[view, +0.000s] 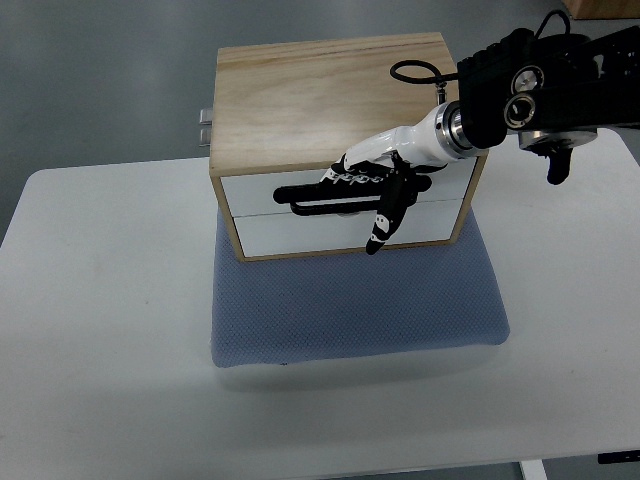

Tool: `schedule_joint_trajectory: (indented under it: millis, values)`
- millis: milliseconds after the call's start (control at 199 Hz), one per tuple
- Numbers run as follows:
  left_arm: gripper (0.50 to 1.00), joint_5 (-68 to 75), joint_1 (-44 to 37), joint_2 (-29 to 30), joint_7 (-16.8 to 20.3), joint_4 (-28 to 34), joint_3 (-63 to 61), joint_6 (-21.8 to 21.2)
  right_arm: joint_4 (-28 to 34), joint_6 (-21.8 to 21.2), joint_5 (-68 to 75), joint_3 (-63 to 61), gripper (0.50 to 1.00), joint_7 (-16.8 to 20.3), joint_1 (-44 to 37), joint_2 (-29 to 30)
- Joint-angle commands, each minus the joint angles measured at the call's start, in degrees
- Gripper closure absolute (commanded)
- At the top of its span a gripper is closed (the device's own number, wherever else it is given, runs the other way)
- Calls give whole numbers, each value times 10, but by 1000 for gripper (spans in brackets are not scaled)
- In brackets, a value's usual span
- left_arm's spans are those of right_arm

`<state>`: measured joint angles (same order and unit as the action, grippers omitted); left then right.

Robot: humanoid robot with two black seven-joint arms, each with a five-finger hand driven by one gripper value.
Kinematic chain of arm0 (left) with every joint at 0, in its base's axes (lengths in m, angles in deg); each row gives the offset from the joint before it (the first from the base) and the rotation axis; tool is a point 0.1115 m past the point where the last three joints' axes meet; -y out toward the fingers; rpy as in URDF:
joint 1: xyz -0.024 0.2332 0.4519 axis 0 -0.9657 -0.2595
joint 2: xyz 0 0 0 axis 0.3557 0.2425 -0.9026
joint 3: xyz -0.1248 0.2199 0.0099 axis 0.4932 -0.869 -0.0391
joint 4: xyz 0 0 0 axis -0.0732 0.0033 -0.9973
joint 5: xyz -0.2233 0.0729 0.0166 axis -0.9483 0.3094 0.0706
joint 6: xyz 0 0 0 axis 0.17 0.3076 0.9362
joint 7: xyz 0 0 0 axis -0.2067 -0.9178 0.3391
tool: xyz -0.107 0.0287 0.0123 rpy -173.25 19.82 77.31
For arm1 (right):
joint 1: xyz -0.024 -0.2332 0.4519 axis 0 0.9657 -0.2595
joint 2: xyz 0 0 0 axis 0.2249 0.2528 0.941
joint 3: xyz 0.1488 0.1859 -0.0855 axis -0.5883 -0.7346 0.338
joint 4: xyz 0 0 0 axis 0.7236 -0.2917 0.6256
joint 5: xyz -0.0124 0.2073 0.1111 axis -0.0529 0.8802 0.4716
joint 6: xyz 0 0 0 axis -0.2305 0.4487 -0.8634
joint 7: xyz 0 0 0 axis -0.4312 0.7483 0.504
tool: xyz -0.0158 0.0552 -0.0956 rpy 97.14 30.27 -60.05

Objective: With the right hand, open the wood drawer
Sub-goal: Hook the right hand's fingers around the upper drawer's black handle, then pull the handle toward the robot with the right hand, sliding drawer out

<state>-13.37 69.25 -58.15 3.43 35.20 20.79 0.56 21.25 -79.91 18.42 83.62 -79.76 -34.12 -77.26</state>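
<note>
A light wooden box (330, 95) with two white drawer fronts stands on a blue mat (360, 300). The upper drawer (250, 192) carries a long black handle (300, 205) and looks flush with the box. My right hand (358, 200) reaches in from the upper right and sits on that handle. Its fingers (350, 175) curl over the bar from above. The thumb (382, 225) hangs down across the lower drawer (300, 233).
The box and mat rest on a white table (110, 330). A small metal fitting (205, 122) sticks out at the box's back left. The right forearm (540, 95), black and bulky, hovers over the box's right corner.
</note>
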Motion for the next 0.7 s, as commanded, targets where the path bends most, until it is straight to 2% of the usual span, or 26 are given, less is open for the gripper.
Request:
schedule_joint_trajectory:
  millis: [0, 508, 694]
  values:
    - [500, 0, 0, 0, 1, 0, 0, 1, 0, -1, -1, 2, 558, 2, 0, 1]
    - [500, 0, 0, 0, 0, 0, 0, 1, 0, -12, 0, 13, 558, 9, 3, 2]
    - [500, 0, 0, 0, 0, 0, 0, 0, 1, -39, -1, 13, 556, 9, 1, -5]
